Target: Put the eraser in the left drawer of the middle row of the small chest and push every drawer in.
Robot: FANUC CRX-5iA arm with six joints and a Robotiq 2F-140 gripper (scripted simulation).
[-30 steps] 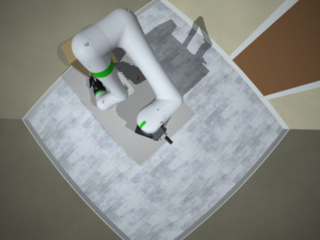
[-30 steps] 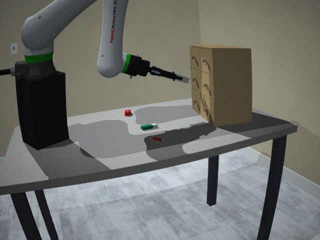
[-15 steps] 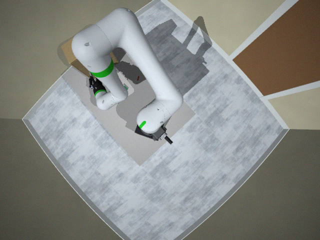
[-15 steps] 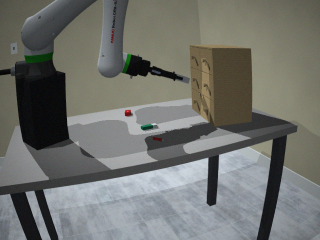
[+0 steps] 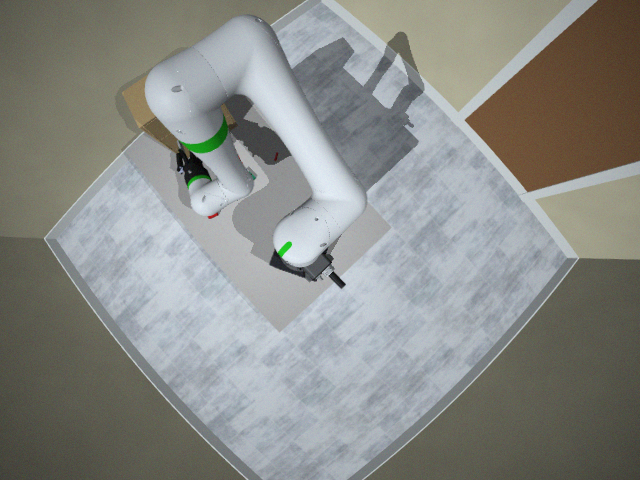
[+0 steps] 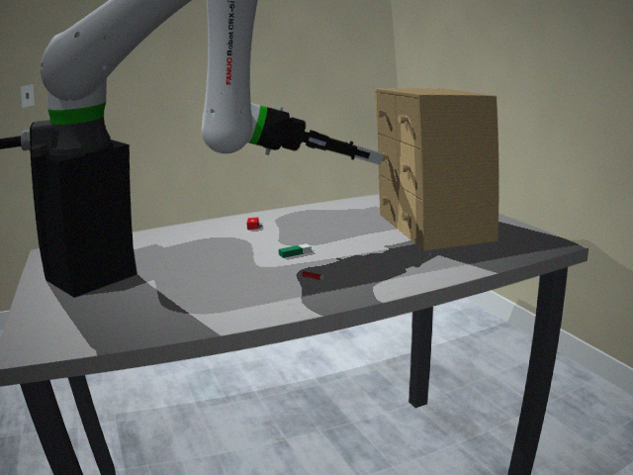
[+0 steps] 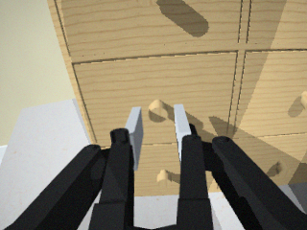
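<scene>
Eraser (image 6: 295,250) lies on table, far below gripper (image 6: 372,157).

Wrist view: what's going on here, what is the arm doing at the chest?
The gripper holds nothing. Its fingers, set narrow, straddle the knob of the middle-row left drawer of the small chest, not yet clamped on it. All the drawers look pushed in. The eraser, green with a white end, lies on the table between a red block and a small red piece. Opening that drawer looks like the next step.
</scene>
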